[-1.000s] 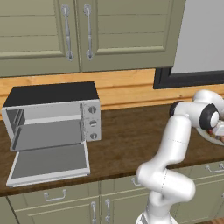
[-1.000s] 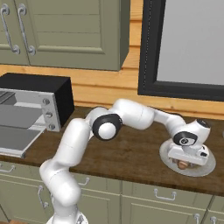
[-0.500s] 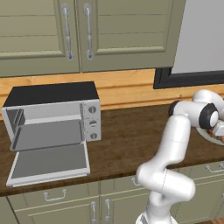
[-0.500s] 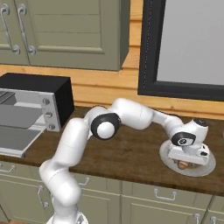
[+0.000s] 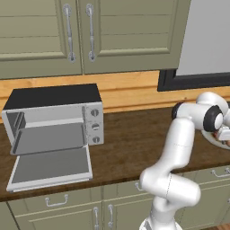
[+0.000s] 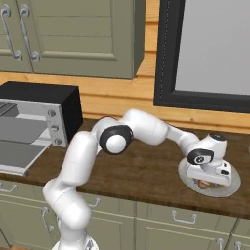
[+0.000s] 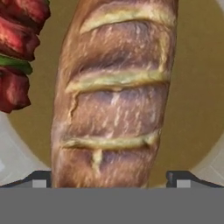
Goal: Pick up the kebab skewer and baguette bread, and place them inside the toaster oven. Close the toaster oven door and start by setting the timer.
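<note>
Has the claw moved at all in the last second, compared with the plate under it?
Yes, slightly: the claw has sunk closer to the plate, with the baguette bread between its fingertips.

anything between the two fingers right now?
Yes: the baguette bread lies lengthwise between the open fingers in the hand view, kebab skewer beside it.
</note>
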